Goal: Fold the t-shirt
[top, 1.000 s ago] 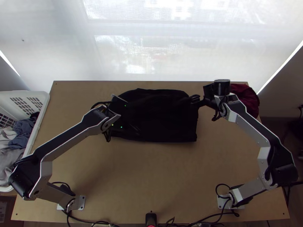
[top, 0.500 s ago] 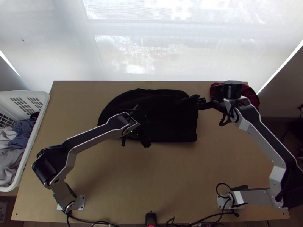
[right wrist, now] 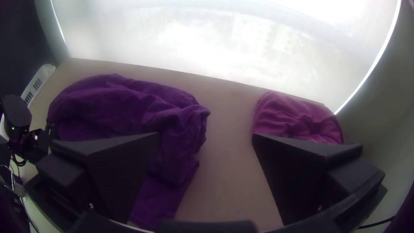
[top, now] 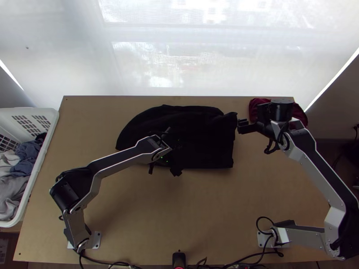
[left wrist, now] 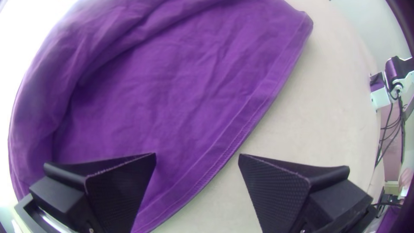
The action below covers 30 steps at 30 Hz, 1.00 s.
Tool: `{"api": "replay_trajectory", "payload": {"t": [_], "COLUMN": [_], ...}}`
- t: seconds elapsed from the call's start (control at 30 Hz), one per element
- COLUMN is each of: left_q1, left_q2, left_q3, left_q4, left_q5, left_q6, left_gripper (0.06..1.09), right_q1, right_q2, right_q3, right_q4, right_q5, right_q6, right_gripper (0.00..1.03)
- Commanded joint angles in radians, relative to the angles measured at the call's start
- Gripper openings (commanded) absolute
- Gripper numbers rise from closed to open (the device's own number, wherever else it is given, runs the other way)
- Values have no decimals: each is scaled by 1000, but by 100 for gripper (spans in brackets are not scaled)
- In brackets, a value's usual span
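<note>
The dark t-shirt (top: 204,145) lies folded over in a wide bundle at the table's far middle, with a rounded left side and bunched cloth at its upper right corner. My left gripper (top: 164,170) is over its near edge. In the left wrist view, that gripper (left wrist: 197,155) stands open above a stitched hem of the shirt (left wrist: 185,90), its fingers on either side of the edge. Just off the shirt's right side is my right gripper (top: 242,126). Seen in the right wrist view, this gripper (right wrist: 205,135) is open and holds nothing, with the shirt (right wrist: 129,108) beyond one finger.
A dark red cloth (top: 258,107) lies crumpled at the far right corner, partly under the right arm. At the left edge stands a white basket (top: 50,122) of clothes. Bare wood (top: 193,201) stretches between the arms in front of the shirt.
The left gripper has shifted right along the shirt's near side. My right gripper has drawn away rightward from the shirt's upper right corner. The shirt looks much the same.
</note>
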<state>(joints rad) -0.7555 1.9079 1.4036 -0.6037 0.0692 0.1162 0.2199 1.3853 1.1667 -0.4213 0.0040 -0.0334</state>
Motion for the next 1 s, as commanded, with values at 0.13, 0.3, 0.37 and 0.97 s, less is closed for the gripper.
{"api": "replay_trajectory", "payload": {"t": [0.13, 0.3, 0.37, 0.97], "left_q1": [13, 31, 39, 558], "left_q2": [48, 46, 37, -676], "left_q3": [5, 3, -3, -414], "left_q4": [-2, 1, -11, -323], "left_q5": [-5, -14, -25, -26], "left_q6": [13, 19, 25, 392], "left_gripper": [65, 11, 9, 9], "right_q1": [-1, -1, -2, 13], "right_q2": [-15, -31, -35, -32], "right_q3": [13, 7, 4, 5], "right_q4": [-22, -30, -31, -19], "right_q5": [1, 1, 1, 1], "right_q6": [1, 3, 3, -3], "right_gripper": [99, 99, 99, 99]}}
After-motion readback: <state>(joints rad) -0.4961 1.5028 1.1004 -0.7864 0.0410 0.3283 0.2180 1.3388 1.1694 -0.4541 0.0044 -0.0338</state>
